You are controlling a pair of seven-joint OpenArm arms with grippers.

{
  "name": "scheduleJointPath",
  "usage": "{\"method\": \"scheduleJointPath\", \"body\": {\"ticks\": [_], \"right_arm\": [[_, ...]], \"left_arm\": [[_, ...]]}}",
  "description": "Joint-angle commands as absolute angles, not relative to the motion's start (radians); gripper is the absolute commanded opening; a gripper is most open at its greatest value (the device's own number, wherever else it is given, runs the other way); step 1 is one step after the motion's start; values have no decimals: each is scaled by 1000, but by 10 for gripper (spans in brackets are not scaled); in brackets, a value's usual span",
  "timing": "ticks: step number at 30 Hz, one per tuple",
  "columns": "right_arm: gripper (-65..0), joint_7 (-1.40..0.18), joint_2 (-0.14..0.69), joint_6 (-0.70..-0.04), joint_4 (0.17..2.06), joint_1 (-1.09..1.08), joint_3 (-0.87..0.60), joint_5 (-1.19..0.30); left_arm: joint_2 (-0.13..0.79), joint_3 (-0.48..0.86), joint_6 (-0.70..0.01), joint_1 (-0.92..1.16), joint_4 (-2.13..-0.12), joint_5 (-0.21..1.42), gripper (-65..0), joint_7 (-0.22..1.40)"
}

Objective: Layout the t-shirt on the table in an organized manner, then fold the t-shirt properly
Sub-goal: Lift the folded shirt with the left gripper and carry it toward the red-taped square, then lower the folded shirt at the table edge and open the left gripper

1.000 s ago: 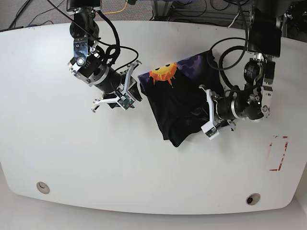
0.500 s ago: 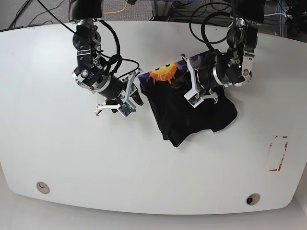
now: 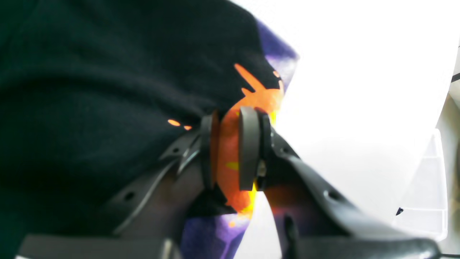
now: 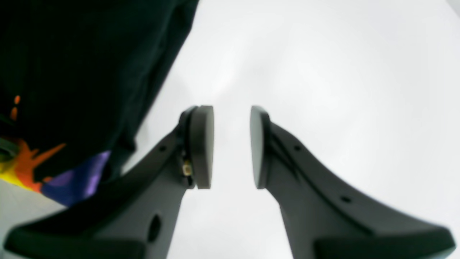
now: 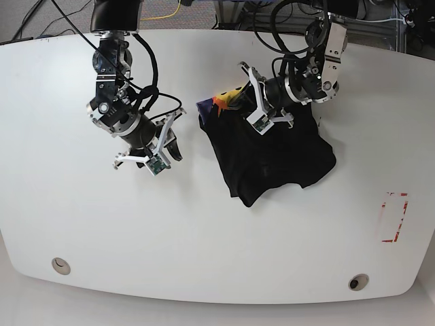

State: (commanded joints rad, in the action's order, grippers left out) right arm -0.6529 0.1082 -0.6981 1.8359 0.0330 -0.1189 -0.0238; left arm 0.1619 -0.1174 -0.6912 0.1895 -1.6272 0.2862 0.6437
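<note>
Left gripper (image 3: 226, 147) closed on a fold of the t-shirt (image 5: 272, 156), orange print pinched between the two pads; in the base view, reaching in from the upper right, wrist bent, fingers pointing toward the middle of the scene. Right gripper (image 4: 231, 147) with pads parted, a clear gap between them and nothing inside; in the base view hanging from the upper left, forearm angled downward, fingers (image 5: 165, 132) spread, just left of the cloth and apart from it.
</note>
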Motion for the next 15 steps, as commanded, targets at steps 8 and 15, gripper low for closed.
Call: {"method": "scheduleJointPath", "body": {"ticks": [8,15], "right_arm": [[-485,-717,110,-698,1917,51,-151,-24],[-485,-720,110,-698,1952,70,-162,-24]], "left_arm": [[260,-18,-698,232,-1635,288,-568,650],[302,56,-698,236,-1693,288,-568,714]]}}
